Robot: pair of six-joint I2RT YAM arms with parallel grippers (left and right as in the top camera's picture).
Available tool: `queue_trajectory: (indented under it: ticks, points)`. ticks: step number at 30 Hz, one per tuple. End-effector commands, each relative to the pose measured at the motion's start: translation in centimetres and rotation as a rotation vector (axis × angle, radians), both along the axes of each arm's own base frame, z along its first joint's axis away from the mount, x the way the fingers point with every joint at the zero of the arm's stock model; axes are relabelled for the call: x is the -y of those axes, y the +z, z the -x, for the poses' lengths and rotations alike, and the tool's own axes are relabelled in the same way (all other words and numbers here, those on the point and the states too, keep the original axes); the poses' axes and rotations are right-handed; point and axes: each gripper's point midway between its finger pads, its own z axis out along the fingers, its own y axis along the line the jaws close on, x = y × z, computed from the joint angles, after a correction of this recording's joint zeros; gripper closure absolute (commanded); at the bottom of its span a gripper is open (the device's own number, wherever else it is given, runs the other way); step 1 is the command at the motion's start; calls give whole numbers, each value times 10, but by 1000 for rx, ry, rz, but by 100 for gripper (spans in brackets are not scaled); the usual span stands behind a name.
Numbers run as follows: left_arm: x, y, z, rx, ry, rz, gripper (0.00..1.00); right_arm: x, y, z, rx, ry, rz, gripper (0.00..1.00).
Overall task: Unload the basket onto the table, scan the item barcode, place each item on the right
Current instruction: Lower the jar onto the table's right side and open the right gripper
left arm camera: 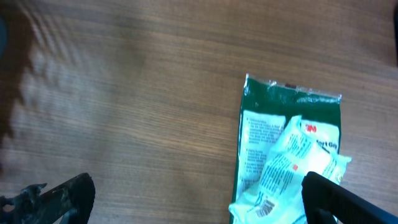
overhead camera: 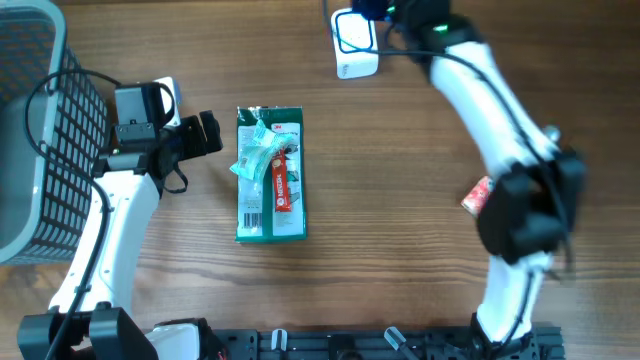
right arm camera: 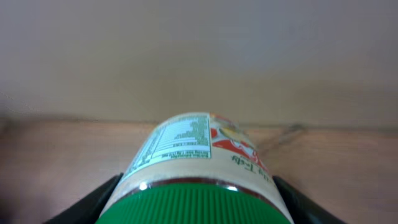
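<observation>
A jar (right arm camera: 186, 149) with a green screw lid and a white label of fine print and red artwork lies on its side, lid toward the wrist camera, clamped between the fingers of the right gripper (right arm camera: 196, 200) above the table. A flat green packet (overhead camera: 270, 175) lies face up left of the table's middle, with a crumpled white wrapper, a red strip and a barcode. A small white scanner (overhead camera: 355, 45) sits at the far edge.

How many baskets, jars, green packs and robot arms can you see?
Basket: 1
Jar: 1
Green pack: 1
Robot arms, left arm and right arm: 2
Total: 5
</observation>
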Motion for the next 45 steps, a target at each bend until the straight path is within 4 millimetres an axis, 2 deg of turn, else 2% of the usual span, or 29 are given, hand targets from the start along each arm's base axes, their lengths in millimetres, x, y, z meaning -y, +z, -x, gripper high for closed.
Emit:
queue_trajectory:
  ticks: [1,2,4,6,8,9,11,12,13,14,15,17,20,21,22,23,24,25,26,31,34,36,38,39,40,41,42,43,45]
  points:
    - [2,11,-3,31,-24,-12,0,51,59,64,-64,-56,51,95]
    - [2,11,-3,31,-24,-12,0,65,44,81,-154,-70,101,96]
    - [2,11,-3,31,-24,-12,0,96,1,118,-389,-129,193,96]
    - [2,11,-3,31,-24,-12,0,113,-38,148,-580,-149,252,96]
    - [2,11,-3,31,-24,-12,0,119,-87,172,-746,-140,291,96]
    - [2,11,-3,31,-24,-12,0,119,-102,176,-774,-138,298,96]
    - [2,11,-3,31,-24,-12,0,121,-146,187,-829,-134,312,96]
    - [2,11,-3,31,-24,-12,0,123,-160,192,-847,-134,315,95]
    - [2,11,-4,31,-24,-12,0,124,-172,197,-862,-138,319,94]
    - [2,11,-3,31,-24,-12,0,125,-183,200,-871,-138,321,87]
    - [2,11,-3,31,-24,-12,0,126,-192,205,-881,-137,324,85]
    - [2,11,-3,31,-24,-12,0,127,-203,213,-906,-135,330,82]
    - [2,11,-3,31,-24,-12,0,134,-213,217,-911,-153,361,77]
    - [2,11,-3,31,-24,-12,0,138,-215,217,-906,-169,384,71]
    - [2,11,-3,31,-24,-12,0,142,-216,217,-901,-180,400,62]
    - [2,11,-3,31,-24,-12,0,143,-216,216,-896,-183,405,47]
    - [2,11,-3,31,-24,-12,0,142,-216,215,-896,-184,404,23]
    - [2,11,-3,31,-24,-12,0,142,-216,216,-896,-183,403,4]
    - [2,11,-3,31,-24,-12,0,142,-216,216,-897,-183,403,0]
    - [2,11,-3,31,-24,-12,0,141,-210,210,-874,-184,395,0]
    - [2,11,-3,31,-24,-12,0,136,-165,183,-773,-194,367,0]
    - [2,11,-3,31,-24,-12,0,128,-120,166,-693,-181,324,0]
    - [2,11,-3,31,-24,-12,0,112,-98,164,-676,-127,264,5]
    - [2,11,-3,31,-24,-12,0,101,-96,166,-676,-72,236,20]
    - [2,11,-3,31,-24,-12,0,89,-97,169,-682,-15,215,41]
    - [2,11,-3,31,-24,-12,0,80,-105,172,-697,13,212,75]
    - [2,11,-3,31,-24,-12,0,75,-113,174,-701,25,218,86]
    - [2,11,-3,31,-24,-12,0,69,-122,175,-700,36,226,90]
    - [2,11,-3,31,-24,-12,0,62,-142,176,-708,25,223,90]
